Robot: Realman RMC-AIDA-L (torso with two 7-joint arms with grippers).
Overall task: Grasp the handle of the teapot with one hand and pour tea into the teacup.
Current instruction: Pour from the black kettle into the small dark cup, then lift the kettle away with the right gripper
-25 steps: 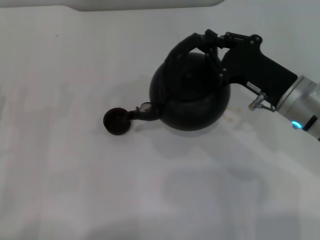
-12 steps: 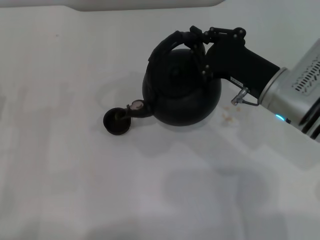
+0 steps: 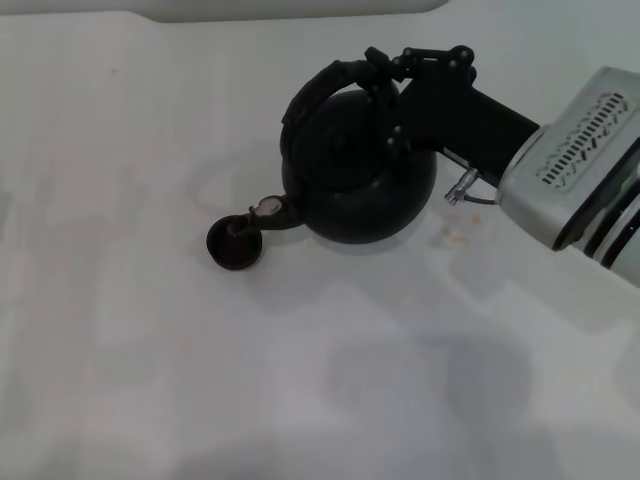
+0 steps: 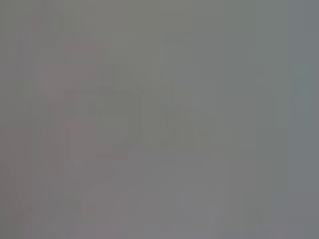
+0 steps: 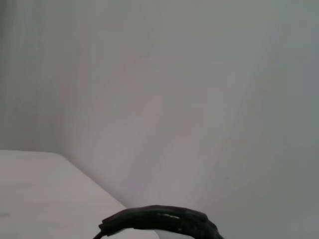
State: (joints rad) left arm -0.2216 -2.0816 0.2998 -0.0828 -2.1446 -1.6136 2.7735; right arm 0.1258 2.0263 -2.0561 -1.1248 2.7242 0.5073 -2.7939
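The round black teapot [image 3: 355, 175] hangs tilted above the white table, its short spout [image 3: 272, 215] dipping over the rim of the tiny dark teacup [image 3: 234, 243]. My right gripper [image 3: 385, 75] is shut on the arched black handle [image 3: 318, 88] at the pot's top, the arm reaching in from the right. In the right wrist view only a stretch of the handle [image 5: 162, 221] shows against the pale surface. The left gripper is out of sight; its wrist view is plain grey.
The white table [image 3: 150, 380] spreads in all directions around the cup and pot. A few small pale crumbs [image 3: 458, 238] lie on it just right of the teapot. A raised white edge [image 3: 290, 8] runs along the far side.
The right arm has swung the teapot left and away from me and tipped it further, bringing the spout down over the teacup's rim. The cup has stayed in place.
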